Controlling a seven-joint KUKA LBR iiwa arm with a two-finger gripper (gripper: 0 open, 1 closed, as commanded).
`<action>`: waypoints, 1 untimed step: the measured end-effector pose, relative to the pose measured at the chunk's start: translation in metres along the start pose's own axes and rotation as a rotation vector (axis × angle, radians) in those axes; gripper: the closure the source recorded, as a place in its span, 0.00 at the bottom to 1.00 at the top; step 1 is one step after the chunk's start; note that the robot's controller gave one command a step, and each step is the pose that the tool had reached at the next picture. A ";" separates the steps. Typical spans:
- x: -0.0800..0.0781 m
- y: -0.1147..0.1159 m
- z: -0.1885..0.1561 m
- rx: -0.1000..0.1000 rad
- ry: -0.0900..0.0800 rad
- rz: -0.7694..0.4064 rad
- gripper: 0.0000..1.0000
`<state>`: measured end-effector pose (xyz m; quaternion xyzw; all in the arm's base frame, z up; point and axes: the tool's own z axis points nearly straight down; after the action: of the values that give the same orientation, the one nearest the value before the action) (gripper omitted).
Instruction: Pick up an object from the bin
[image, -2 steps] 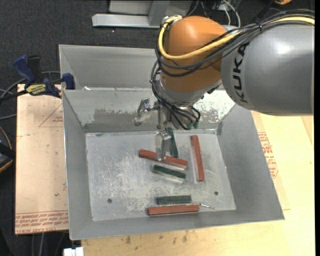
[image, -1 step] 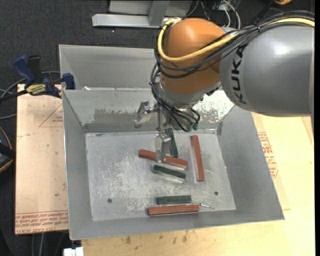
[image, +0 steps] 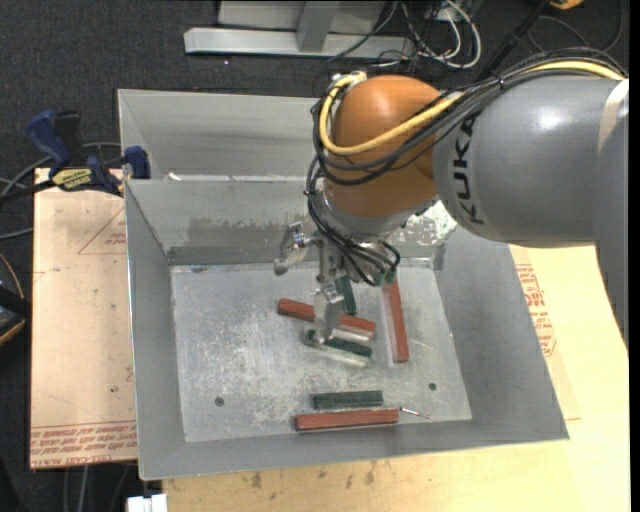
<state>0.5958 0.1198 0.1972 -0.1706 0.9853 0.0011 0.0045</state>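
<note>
The single camera sits high above the grey metal bin (image: 230, 340) and looks down on it at a slight tilt, so the inner faces of the far and left walls show as well as the floor. It is near enough that the bin takes up most of the view. The arm (image: 540, 160) comes in from the right edge and looms large in the upper right, closer to the lens than the bin floor.

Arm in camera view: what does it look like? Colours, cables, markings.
Thick, rounded silver-grey arm with black KUKA lettering. A glossy orange dome-shaped cover sits at the wrist, looped by yellow and black cables. Below it is a slim metallic gripper.
</note>
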 end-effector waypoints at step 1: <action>0.005 -0.010 0.061 0.000 0.004 0.003 0.00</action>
<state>0.5952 0.1086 0.1364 -0.1693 0.9856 0.0008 0.0026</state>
